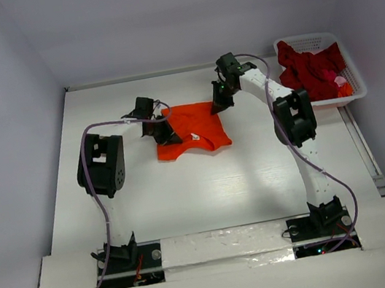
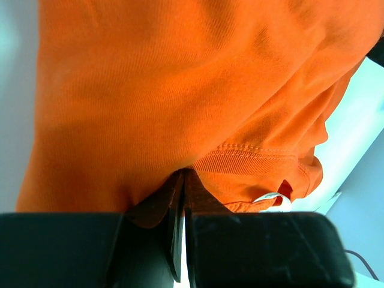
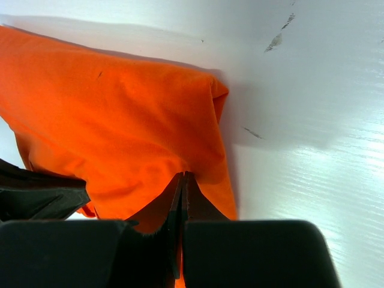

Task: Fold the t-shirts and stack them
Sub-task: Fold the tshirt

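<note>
An orange t-shirt (image 1: 194,132) lies partly folded on the white table, mid-back. My left gripper (image 1: 155,129) is at its left edge, and my right gripper (image 1: 218,106) is at its back right corner. In the left wrist view the left gripper (image 2: 183,173) is shut, its tips pinching the orange t-shirt (image 2: 180,90) beside the ribbed collar, with the white neck label (image 2: 273,198) just to the right. In the right wrist view the right gripper (image 3: 185,175) is shut on a pucker of the orange t-shirt (image 3: 120,120). A dark red t-shirt (image 1: 309,69) sits crumpled in the basket.
The white lattice basket (image 1: 362,90) stands at the back right corner of the table, with a bit of pink and orange cloth (image 1: 341,83) in it. White walls close in the table at the left, back and right. Bare table (image 3: 312,120) lies to the right of the shirt.
</note>
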Robot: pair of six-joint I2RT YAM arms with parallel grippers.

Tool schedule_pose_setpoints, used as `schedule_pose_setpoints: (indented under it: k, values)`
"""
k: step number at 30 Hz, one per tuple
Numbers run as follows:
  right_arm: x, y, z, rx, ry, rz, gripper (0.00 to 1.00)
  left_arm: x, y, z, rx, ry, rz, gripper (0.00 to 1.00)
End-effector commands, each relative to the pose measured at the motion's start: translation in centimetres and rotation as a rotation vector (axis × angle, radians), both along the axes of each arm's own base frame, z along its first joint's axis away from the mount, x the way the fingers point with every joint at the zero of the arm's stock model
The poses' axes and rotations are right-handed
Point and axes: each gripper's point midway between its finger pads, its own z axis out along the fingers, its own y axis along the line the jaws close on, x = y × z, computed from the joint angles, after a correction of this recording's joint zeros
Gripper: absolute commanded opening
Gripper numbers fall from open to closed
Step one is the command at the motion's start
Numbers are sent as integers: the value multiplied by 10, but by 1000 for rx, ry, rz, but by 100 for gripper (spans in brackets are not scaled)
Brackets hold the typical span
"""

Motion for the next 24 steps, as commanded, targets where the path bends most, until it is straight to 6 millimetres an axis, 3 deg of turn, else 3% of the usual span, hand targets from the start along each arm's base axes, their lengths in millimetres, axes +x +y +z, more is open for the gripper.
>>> schedule_pose_setpoints:
  k: [1,13,18,22,24]
  values:
    - [4,6,23,37,-50,6,0,9,5,31,20,-67,0,0]
    - [-4,1,22,26,-43,6,0,17,1,101,-24,-176,0,0]
    - [-7,-2,31,14,-55,11,0,27,10,130,-5,-265,31,13]
    - [-7,-5,53,6,-91,8,0,38,28,148,35,-312,69,20]
    - [-7,-6,62,5,-110,10,4,47,37,159,64,-352,84,28]
